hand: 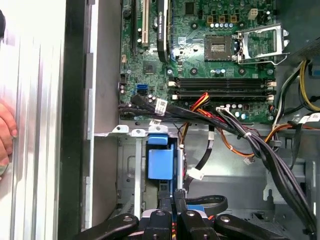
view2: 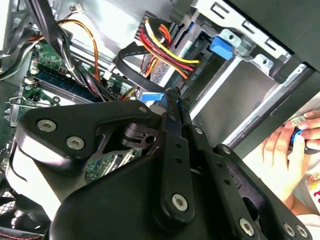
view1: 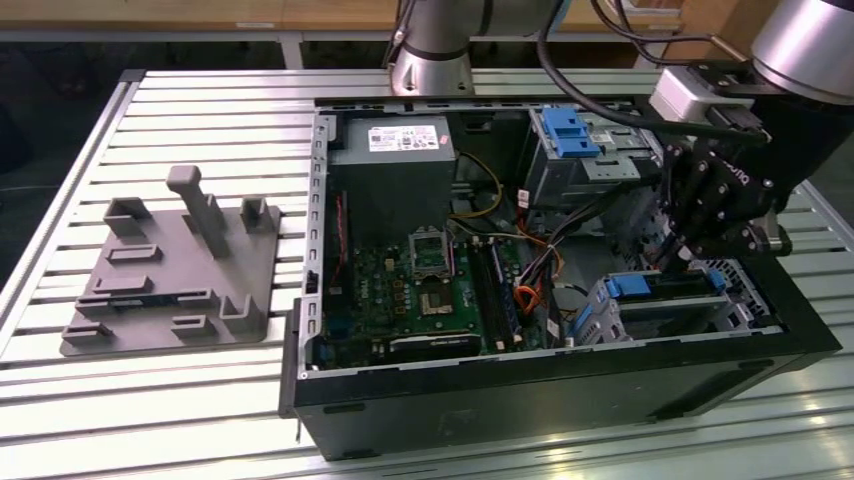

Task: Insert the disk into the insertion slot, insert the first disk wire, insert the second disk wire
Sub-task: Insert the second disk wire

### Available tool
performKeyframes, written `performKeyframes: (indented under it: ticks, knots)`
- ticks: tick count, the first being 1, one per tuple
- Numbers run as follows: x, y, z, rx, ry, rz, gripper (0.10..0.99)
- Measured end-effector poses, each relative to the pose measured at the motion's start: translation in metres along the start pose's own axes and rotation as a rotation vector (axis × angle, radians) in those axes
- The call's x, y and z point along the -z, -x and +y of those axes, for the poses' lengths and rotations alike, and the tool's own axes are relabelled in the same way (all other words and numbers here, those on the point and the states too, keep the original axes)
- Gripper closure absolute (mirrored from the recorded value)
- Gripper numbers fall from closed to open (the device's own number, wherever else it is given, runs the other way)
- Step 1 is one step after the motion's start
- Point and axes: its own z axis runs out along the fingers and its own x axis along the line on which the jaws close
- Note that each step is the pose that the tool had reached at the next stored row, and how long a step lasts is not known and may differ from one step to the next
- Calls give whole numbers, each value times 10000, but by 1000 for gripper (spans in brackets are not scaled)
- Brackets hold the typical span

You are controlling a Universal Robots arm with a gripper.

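The disk's blue caddy end (hand: 161,161) shows inside the insertion slot (hand: 129,167), a silver sheet-metal bay at the case's front corner. In the exterior view the disk (view1: 638,287) lies in that slot (view1: 714,300). My gripper (view1: 677,262) hangs just above it, inside the open computer case. In both wrist views the fingertips (hand: 172,196) are nearly closed, right beside the blue caddy (view2: 151,97). I cannot tell whether anything thin sits between them. A red, yellow and black wire bundle (view2: 167,47) runs close past the gripper (view2: 172,97).
The taller grey cage with a blue latch (view1: 567,130) stands behind. The motherboard (view1: 414,290) and loose cables (hand: 260,145) fill the case. A grey fixture (view1: 174,270) lies at the exterior view's left. A person's hand (view2: 285,152) rests outside the case wall.
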Motion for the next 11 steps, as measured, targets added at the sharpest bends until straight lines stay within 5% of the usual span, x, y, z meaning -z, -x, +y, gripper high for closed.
performKeyframes:
  ticks: [11]
  knots:
    - [-5,-37,-12,8,15,-125,945]
